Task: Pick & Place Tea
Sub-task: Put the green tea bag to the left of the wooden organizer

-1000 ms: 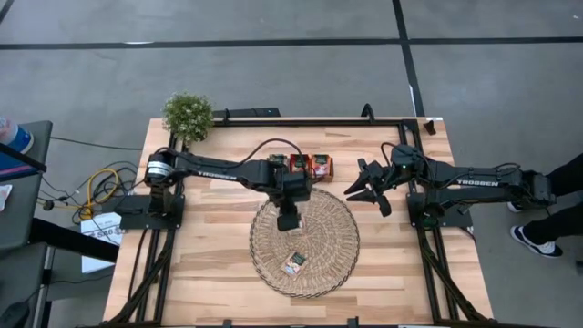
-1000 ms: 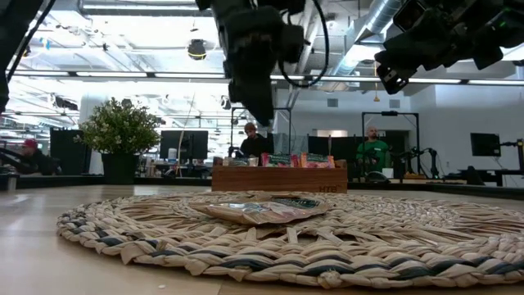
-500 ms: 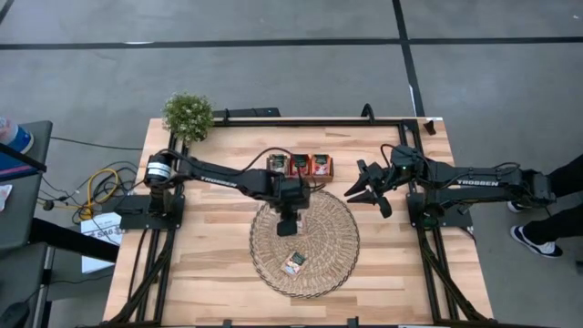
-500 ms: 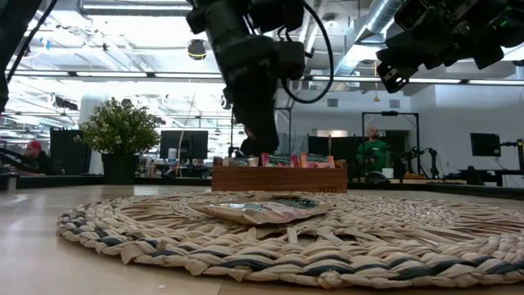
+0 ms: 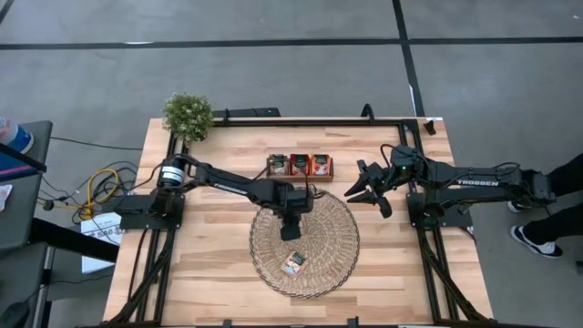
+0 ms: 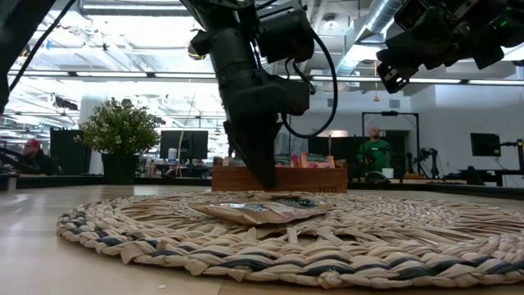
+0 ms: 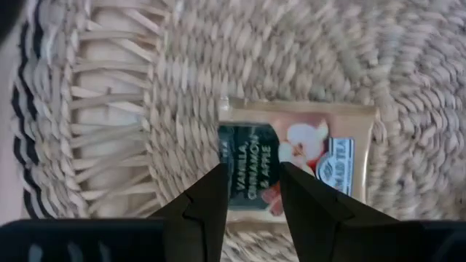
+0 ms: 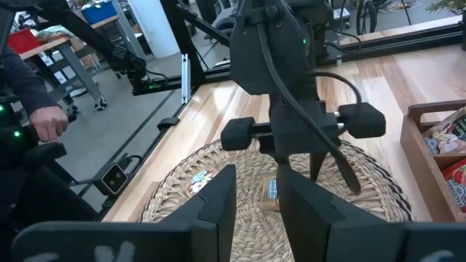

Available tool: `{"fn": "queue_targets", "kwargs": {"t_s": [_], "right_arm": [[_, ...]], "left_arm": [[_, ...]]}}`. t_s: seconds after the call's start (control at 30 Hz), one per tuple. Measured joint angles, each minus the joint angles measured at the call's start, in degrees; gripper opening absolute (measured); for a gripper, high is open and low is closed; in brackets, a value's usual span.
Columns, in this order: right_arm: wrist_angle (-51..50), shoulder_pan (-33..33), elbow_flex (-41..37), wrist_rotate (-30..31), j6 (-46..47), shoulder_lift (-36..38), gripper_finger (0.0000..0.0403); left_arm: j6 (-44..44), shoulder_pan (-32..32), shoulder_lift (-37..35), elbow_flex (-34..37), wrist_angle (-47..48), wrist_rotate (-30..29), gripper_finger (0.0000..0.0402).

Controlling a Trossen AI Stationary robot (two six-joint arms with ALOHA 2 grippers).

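Meanwhile, the left gripper [image 5: 291,234] hangs low over the round woven mat [image 5: 339,246], fingers pointing down and parted, with nothing between them. Directly beneath it a beige tea sachet [image 7: 295,155] lies flat on the mat, near its middle. More sachets stand in the three-compartment wooden tray [image 5: 299,165] just behind the mat. Off to the side, the right gripper [image 5: 357,189] waits above the desk [image 5: 209,264], slightly open and empty.

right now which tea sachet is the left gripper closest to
The beige sachet lying flat on the wicker mat, labelled vanilla cinnamon apple. The left gripper hovers just above it; another lies nearer the front of the mat, and the rest stand in the wooden tray behind.
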State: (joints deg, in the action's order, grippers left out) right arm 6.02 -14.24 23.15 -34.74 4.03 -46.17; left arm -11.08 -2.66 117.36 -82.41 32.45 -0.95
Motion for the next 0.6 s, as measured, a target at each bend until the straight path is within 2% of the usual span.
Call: {"fn": "queue_targets", "kwargs": {"t_s": [0.17, 0.4, 0.6], "right_arm": [[0.0, 0.0, 0.0, 0.0, 0.0, 0.0, 0.0092], [0.0, 0.0, 0.0, 0.0, 0.0, 0.0, 0.0092], [0.0, 0.0, 0.0, 0.0, 0.0, 0.0, 0.0092]], "left_arm": [[-0.2, 0.0, -0.1, 0.0, 0.0, -0.4, 0.0117], [1.5, 0.0, 0.4, -0.1, 0.4, -3.9, 0.0117], [1.6, -0.2, 1.5, -0.2, 1.7, -3.3, 0.0117]]}}
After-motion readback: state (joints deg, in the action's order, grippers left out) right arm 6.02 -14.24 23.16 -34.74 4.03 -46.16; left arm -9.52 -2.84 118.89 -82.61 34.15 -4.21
